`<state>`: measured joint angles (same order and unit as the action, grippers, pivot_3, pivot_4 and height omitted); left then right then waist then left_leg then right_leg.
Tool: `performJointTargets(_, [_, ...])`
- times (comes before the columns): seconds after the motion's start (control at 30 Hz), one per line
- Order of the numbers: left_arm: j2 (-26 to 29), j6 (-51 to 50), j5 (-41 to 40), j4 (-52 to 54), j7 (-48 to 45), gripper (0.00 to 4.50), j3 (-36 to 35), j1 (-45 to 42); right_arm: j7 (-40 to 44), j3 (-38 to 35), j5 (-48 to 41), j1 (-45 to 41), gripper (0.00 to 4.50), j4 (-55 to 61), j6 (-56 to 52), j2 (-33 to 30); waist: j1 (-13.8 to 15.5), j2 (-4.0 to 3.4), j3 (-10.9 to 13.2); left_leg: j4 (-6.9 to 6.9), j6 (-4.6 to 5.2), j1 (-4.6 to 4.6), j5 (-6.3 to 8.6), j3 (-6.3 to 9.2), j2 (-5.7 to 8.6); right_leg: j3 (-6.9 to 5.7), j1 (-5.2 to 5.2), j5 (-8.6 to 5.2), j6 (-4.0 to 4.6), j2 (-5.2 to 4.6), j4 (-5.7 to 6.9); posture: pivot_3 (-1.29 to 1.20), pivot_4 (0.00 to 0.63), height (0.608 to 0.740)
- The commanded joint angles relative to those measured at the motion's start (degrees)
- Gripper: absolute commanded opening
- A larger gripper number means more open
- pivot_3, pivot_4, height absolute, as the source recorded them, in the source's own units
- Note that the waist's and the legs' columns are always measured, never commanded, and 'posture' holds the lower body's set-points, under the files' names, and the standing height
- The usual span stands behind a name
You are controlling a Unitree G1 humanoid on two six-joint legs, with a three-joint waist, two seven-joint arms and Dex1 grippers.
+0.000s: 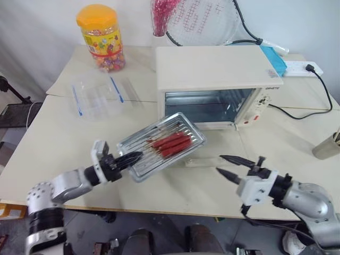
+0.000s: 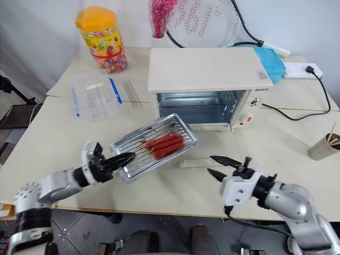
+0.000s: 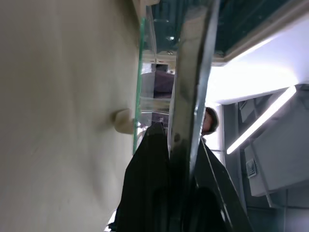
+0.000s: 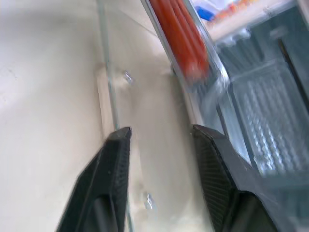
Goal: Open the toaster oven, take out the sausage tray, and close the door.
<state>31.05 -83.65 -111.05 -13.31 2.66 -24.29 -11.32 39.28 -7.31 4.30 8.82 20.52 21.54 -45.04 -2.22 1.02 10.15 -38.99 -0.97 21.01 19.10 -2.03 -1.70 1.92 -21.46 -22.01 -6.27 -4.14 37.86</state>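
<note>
1. The sausage tray (image 1: 162, 145), a shallow shiny metal tray with a wire rack and several red sausages (image 1: 171, 143), sits at the centre of the left eye view, tilted and lifted clear of the table, in front of the oven's opening.
2. The left gripper (image 1: 129, 159) pinches the tray's lower left corner, its black fingers pressed together on the rim; in the left wrist view the rim runs edge-on between the fingers (image 3: 149, 169).
3. The toaster oven (image 1: 215, 85), cream-white and boxy, stands just above the tray in the frame, its cavity open and its control panel on the right side.
4. The door (image 1: 210, 159) lies folded down flat in front of the oven, its cream bar handle at the near edge, partly behind the tray.
5. The right gripper (image 1: 229, 166) hovers at the lower right, close to the door's handle, its two fingers spread apart and holding nothing.
6. On the cream table (image 1: 48, 138), a clear plastic box with blue strips (image 1: 98, 95) lies at the upper left, with an orange-lidded candy jar (image 1: 102, 38) behind it.
7. A black power cord (image 1: 305, 109) trails right of the oven.
</note>
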Motion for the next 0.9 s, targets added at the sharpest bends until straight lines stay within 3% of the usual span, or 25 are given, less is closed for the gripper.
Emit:
performJointTargets(0.03, [2.0,0.8,-1.9,6.1,-8.5,0.00,-3.3,7.4,2.5,-3.9,-6.2,-0.7,0.79,-7.5,3.2,-1.9,0.0,-0.05,0.0,0.01,0.00,-0.01,0.00,0.00,0.00,0.00,0.01,-0.01,0.01,-0.01,0.00,0.00,0.150,0.740])
performJointTargets(0.1, [2.7,2.0,-1.9,7.9,-11.9,0.00,-4.8,12.0,3.4,-4.5,-6.2,-1.3,0.07,-13.0,7.0,-3.0,0.1,-0.05,0.0,0.03,0.01,-0.01,0.00,0.00,0.04,0.02,0.03,-0.01,0.02,-0.12,-0.02,0.00,0.150,0.740])
performJointTargets(0.23, [1.8,4.8,-1.9,11.0,-17.1,0.00,-10.0,22.2,5.5,-5.8,-10.5,-3.9,0.03,-22.8,5.2,-3.4,0.3,-0.05,0.0,0.05,0.07,-0.02,0.04,0.02,0.06,0.01,0.08,-0.01,0.03,-0.21,-0.10,0.00,0.150,0.740])
performJointTargets(0.43, [-5.8,11.2,-1.9,15.1,-14.6,0.00,-16.7,30.3,10.9,-6.6,-15.2,-9.0,0.03,-34.5,-5.1,-5.3,0.2,-0.08,0.0,0.08,0.20,-0.01,0.11,0.02,0.06,0.00,0.11,-0.02,0.03,-0.32,-0.21,0.00,0.150,0.740])
performJointTargets(0.63, [-13.5,17.3,-1.9,18.6,-5.4,0.00,-19.0,26.7,21.7,-1.5,-15.6,-13.2,0.03,-43.6,-4.6,-5.6,0.7,-0.05,0.0,0.05,0.30,0.00,0.16,0.07,0.09,-0.08,0.26,-0.01,0.02,-0.36,-0.35,0.00,0.150,0.740])
performJointTargets(0.8, [-15.9,17.4,-1.9,18.8,-1.5,0.00,-20.8,23.3,29.6,-1.7,-24.6,-19.5,0.03,-42.4,-7.6,0.2,0.7,0.02,0.1,0.42,0.39,-0.80,0.21,0.23,0.07,-0.27,1.10,-0.01,0.02,-0.30,-0.52,0.00,0.150,0.740])
performJointTargets(0.9, [-16.4,17.0,-1.9,18.7,-0.5,0.00,-21.7,22.1,30.2,-3.2,-30.5,-19.8,0.03,-37.6,-16.2,1.6,1.1,-0.11,0.2,0.42,0.31,-0.74,0.16,0.38,0.17,-0.37,1.09,-0.01,0.02,-0.38,-0.50,0.00,0.150,0.740])
